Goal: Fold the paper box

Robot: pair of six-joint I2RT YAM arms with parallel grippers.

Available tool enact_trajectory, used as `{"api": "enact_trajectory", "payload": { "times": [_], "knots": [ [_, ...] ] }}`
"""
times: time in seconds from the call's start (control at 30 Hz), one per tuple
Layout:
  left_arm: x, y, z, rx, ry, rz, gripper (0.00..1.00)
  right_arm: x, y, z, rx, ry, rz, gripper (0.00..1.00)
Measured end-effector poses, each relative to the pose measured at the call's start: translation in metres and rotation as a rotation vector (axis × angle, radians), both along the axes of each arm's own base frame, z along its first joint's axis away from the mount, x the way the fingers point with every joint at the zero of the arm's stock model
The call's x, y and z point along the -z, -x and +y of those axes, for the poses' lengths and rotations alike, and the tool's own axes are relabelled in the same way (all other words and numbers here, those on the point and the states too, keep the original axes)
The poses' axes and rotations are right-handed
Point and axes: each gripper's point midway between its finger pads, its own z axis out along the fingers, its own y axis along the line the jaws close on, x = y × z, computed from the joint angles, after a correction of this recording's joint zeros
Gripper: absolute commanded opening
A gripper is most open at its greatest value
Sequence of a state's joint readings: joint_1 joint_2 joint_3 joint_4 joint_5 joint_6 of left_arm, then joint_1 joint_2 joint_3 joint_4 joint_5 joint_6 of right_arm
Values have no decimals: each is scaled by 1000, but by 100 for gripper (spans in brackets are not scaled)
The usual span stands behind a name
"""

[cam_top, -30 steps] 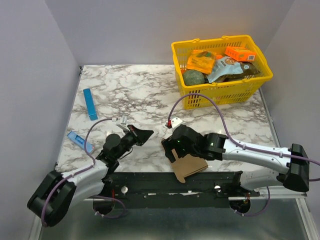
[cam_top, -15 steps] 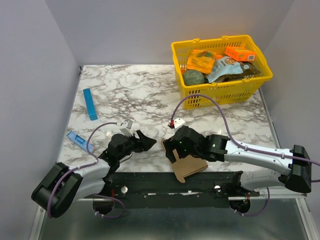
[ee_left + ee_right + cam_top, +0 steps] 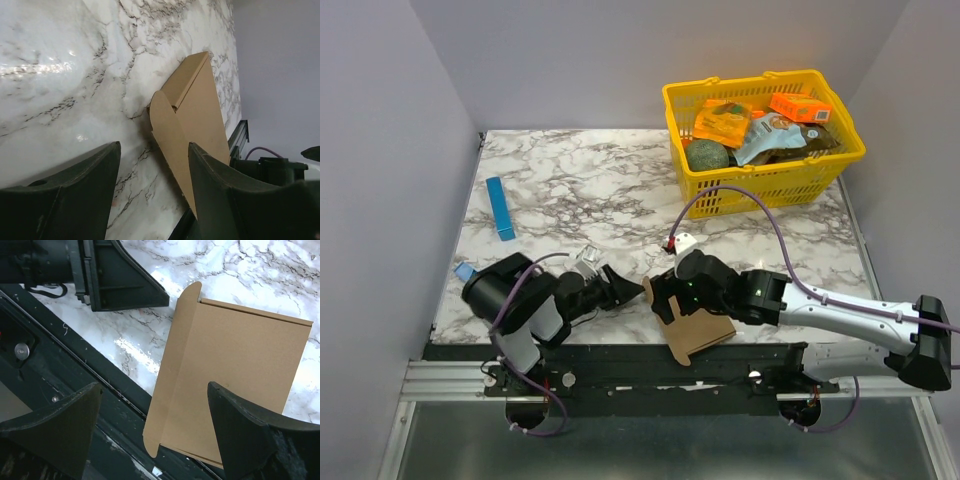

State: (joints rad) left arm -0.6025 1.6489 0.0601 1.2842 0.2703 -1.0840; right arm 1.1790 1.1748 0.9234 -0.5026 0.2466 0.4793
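The paper box [image 3: 700, 336] is a flat brown cardboard sheet with a rounded flap, lying at the table's front edge and overhanging the black rail. My right gripper [image 3: 663, 300] hovers open over its left end; in the right wrist view the paper box [image 3: 235, 370] fills the space below the right gripper [image 3: 152, 410], and nothing is gripped. My left gripper [image 3: 625, 290] lies low on the table just left of the box, pointing at it. In the left wrist view the left gripper [image 3: 152, 167] is open, with the box's rounded flap [image 3: 167, 127] just ahead of it.
A yellow basket [image 3: 765, 175] holding orange boxes and other packets stands at the back right. A thin blue strip [image 3: 500, 208] lies at the left, and a small blue object [image 3: 466, 271] sits near the left arm. The black rail [image 3: 620, 365] runs along the front edge.
The left gripper has gone from shut to open and moved right, close to the box's left end, while its arm folded back. The right gripper stayed nearly still above the box.
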Motion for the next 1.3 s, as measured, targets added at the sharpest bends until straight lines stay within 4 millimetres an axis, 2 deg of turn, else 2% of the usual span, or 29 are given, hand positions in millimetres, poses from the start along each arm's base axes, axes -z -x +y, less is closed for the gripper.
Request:
{"api": "enact_trajectory", "payload": {
  "times": [0.13, 0.3, 0.53, 0.67, 0.8, 0.97, 1.0, 1.1, 1.3],
  "knots": [
    [8, 4, -14, 24, 58, 53, 61, -2, 0, 0, 1, -5, -2, 94],
    [5, 5, -26, 47, 94, 56, 60, -2, 0, -1, 2, -3, -4, 94],
    [7, 3, -42, 69, 114, 78, 50, 2, 0, -2, 2, 11, 1, 94],
    [9, 2, -42, 64, 106, 78, 40, 5, 0, -3, 4, 24, 4, 94],
    [10, 3, -42, 60, 103, 85, 23, 6, -1, -4, 8, 31, 4, 94],
    [7, 3, -44, 56, 112, 79, 10, 7, -1, -4, 5, 38, 2, 94],
    [6, 4, -44, 55, 110, 77, 4, 8, -1, -4, 4, 42, 2, 94],
    [4, 7, -44, 52, 101, 73, 0, 10, -2, -5, 8, 52, 1, 94],
    [1, 13, -33, 10, 88, 86, 0, 13, -4, -8, 24, 82, -10, 94]
  ]
}}
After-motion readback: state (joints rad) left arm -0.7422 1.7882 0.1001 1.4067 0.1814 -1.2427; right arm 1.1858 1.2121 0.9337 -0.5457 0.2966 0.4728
